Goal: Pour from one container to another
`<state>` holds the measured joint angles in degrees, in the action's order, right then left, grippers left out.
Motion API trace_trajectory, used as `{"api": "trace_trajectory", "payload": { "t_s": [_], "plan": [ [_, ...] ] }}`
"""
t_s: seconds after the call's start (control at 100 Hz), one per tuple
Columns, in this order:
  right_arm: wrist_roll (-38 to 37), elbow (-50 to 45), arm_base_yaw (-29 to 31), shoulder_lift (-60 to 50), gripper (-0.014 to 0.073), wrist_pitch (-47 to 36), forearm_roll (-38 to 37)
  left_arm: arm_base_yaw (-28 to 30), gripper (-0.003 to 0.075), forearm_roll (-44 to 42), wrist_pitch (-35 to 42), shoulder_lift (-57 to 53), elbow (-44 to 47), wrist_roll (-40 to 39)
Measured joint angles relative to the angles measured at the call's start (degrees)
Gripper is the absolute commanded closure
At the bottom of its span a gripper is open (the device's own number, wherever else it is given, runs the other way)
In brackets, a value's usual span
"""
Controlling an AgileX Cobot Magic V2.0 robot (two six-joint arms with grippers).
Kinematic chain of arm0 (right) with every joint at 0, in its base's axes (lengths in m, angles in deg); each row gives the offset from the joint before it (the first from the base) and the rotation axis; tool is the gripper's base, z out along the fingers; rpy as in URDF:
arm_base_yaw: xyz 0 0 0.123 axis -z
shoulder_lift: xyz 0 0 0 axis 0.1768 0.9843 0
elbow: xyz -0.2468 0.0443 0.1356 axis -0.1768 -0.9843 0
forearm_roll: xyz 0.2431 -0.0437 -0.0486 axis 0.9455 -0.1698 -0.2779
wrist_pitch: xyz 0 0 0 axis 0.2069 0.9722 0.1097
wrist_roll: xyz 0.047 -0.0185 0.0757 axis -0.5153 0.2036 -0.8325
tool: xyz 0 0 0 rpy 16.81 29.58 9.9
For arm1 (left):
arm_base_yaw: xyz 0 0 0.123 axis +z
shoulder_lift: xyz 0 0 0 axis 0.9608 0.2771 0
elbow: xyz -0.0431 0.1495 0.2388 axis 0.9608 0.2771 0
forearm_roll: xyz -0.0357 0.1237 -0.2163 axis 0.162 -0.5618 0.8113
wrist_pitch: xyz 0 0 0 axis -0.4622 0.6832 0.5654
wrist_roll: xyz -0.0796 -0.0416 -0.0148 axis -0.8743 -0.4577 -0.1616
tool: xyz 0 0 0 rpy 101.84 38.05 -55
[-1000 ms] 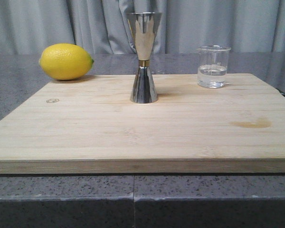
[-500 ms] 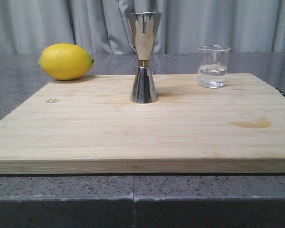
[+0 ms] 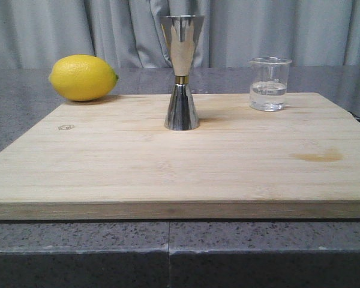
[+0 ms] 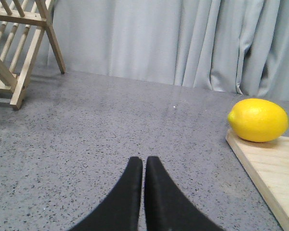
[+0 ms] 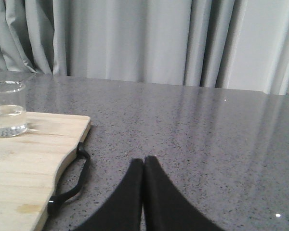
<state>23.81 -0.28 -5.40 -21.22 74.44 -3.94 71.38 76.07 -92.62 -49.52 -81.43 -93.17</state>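
Nothing poured yet. Beaker upright at the far right of the board, part full of clear liquid, well apart from the jigger at the board's far middle; jigger probably empty, inside hidden. Lemon on the board's far left corner. Left gripper and right gripper closed on nothing, beside the board. Reach, grasp and pour all left.

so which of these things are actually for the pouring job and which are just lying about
For the job:
glass beaker, holding clear liquid
steel jigger, standing upright on the board

Just lying about:
lemon
cutting board
wooden rack
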Motion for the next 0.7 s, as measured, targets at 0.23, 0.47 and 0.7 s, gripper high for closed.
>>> {"api": "trace_trajectory", "payload": {
  "t_s": [0.23,0.47,0.7],
  "plan": [
    [0.00,0.00,0.00,0.00,0.0666,0.00,0.00,0.00,0.0739,0.10,0.25,0.00,0.00,0.00],
    [0.00,0.00,0.00,0.00,0.0666,0.00,0.54,0.00,0.0739,0.10,0.25,0.00,0.00,0.00],
    [0.00,0.00,0.00,0.00,0.0665,0.00,0.75,0.00,0.0739,0.10,0.25,0.00,0.00,0.00]
  ]
}}
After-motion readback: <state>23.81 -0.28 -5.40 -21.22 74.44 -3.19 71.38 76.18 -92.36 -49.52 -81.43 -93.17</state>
